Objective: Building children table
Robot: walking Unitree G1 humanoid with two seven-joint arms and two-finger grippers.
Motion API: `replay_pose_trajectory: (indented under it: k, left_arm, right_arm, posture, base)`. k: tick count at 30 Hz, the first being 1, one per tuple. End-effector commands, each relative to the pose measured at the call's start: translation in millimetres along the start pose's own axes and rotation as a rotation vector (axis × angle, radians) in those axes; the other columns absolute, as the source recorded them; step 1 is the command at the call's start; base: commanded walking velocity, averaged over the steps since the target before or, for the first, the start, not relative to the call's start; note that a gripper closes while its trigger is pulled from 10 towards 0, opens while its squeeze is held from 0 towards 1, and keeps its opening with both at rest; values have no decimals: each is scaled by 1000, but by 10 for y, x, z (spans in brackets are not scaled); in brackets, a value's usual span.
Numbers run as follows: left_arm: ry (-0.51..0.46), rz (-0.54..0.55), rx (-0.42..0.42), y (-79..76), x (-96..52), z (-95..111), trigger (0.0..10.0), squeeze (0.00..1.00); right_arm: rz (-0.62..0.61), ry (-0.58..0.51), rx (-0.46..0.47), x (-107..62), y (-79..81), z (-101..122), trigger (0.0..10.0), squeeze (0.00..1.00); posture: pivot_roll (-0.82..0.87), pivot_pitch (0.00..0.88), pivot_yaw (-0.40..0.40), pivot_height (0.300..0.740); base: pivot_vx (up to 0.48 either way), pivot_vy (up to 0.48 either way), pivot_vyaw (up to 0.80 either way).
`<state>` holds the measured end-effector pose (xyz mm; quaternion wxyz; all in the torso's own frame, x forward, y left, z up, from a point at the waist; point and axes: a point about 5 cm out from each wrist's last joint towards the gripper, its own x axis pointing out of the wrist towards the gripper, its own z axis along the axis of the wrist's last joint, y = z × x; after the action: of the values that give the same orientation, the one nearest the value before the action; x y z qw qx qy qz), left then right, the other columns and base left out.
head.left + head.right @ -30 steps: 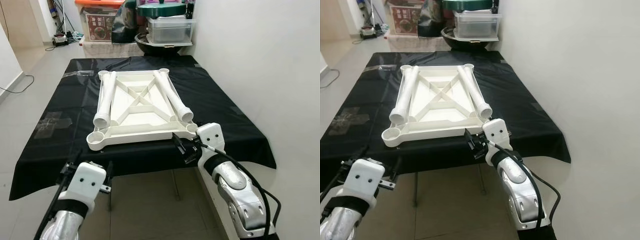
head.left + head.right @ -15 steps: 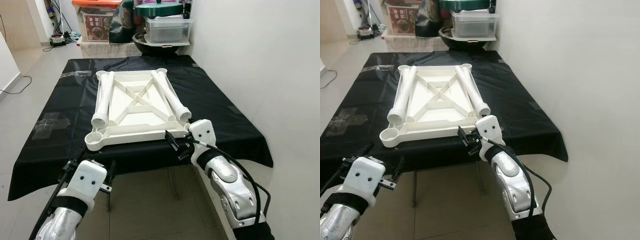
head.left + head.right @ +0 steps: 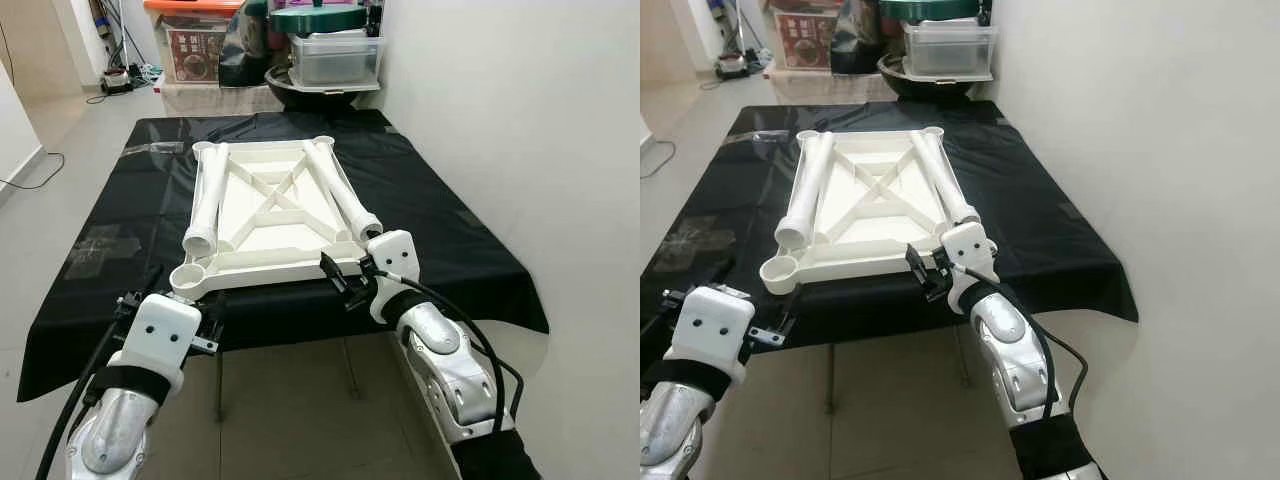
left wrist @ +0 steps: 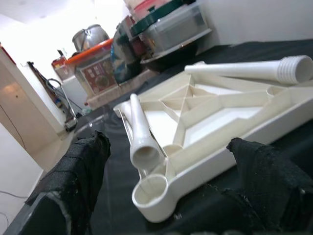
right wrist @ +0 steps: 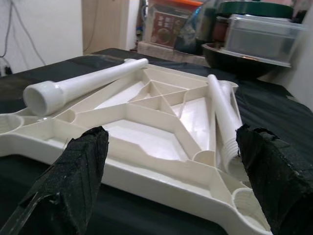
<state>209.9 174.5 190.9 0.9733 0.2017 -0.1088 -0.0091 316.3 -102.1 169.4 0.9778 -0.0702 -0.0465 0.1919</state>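
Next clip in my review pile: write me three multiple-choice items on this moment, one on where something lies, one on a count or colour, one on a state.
1. Where does the white tabletop lie?
A. On the floor
B. Upside down on the black cloth
C. Leaning on the wall

2. How many loose table legs rest on it?
A. Two
B. Four
C. None

3. How are the right gripper fingers?
A. Shut on a leg
B. Shut on the tabletop rim
C. Open, holding nothing

Answers: 1 B, its ribbed underside faces up on the cloth. 2 A, one leg lies along each long side. 3 C, the right wrist view shows the fingers spread wide before the near edge.
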Motion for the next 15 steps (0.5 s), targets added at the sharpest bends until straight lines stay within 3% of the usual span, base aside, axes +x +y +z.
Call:
replay_pose_trajectory:
  k: [1,15]
  left_arm:
    - [-2,8,-10,-3,23,-16,10000,0]
    - [-5,-2,-24,-54,46,-49,10000,0]
  right_arm:
    - [-14,-24,12,39,-25,42,10000,0]
    - [-55,-4,9,147,-109,65,10000,0]
  posture:
    - [50,0,-40,740]
    - [46,0,-50,740]
  base:
    - [364,0,0]
    - [366,0,0]
